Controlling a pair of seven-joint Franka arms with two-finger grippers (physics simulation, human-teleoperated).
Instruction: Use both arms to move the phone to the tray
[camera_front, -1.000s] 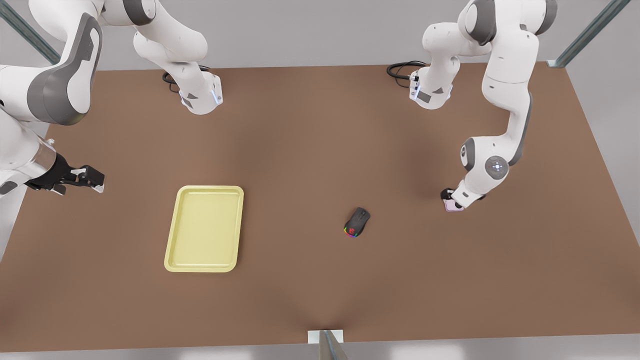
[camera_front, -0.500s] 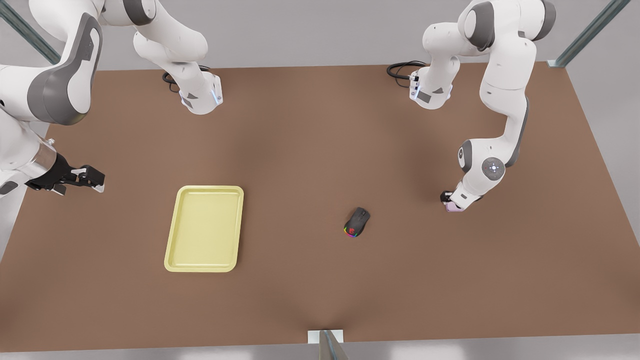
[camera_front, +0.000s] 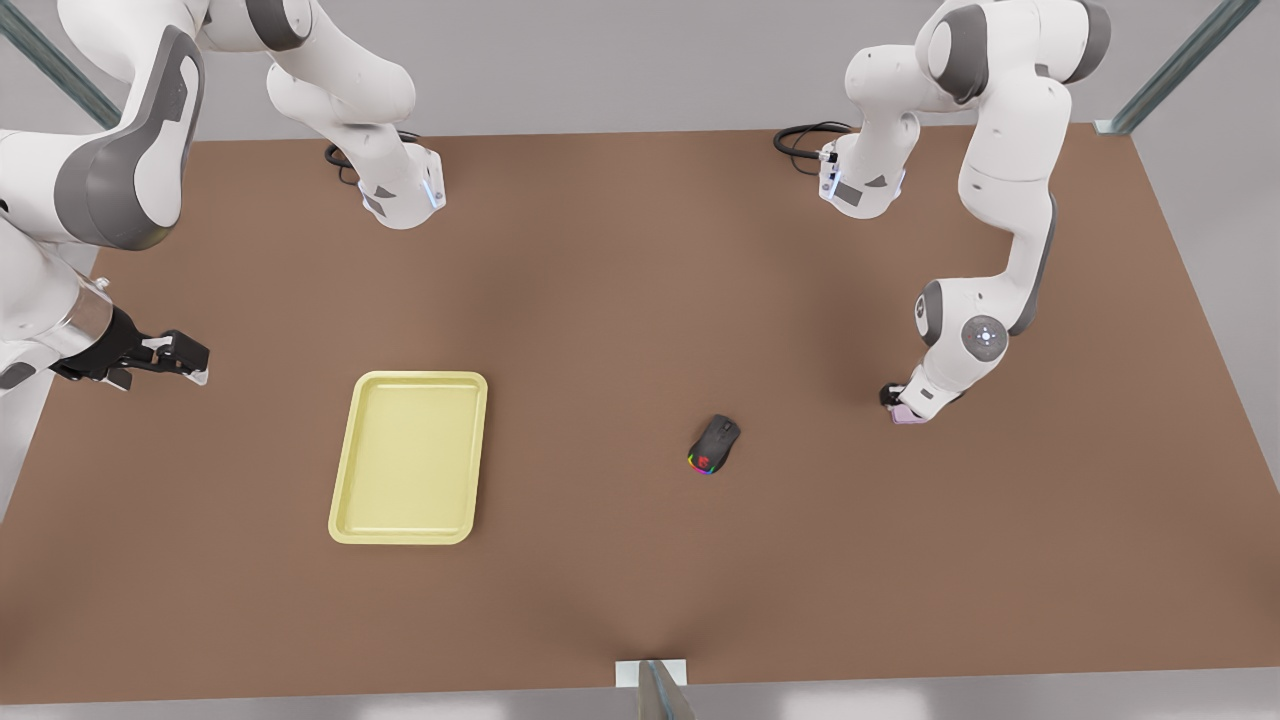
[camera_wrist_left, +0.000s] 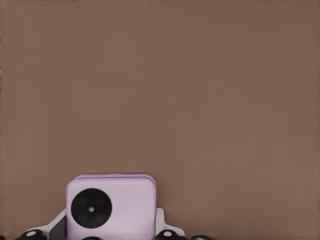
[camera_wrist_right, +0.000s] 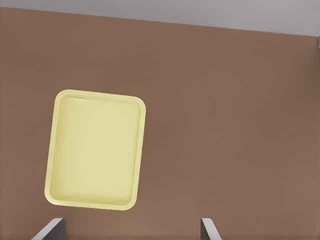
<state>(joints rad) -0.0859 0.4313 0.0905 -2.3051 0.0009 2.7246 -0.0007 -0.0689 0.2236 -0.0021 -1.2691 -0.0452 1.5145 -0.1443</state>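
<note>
on the brown table (camera_front: 600, 300), bare yellow tray (camera_front: 408, 457); left gripper (camera_front: 903, 402) straddling phone (camera_wrist_left: 111, 207), clamped or not unclear; right gripper (camera_front: 178, 357) spread, waiting

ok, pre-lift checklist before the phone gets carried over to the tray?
1. Left gripper down at the phone, fingers flanking it: ok.
2. Firm grasp on the phone: cannot tell; contact not visible.
3. Tray empty, flat on the table: ok.
4. Mouse lies between phone and tray: not ok for a low carry; lift over it.
5. Right gripper waiting, open, beside the tray at the front view's left: ok.
</note>
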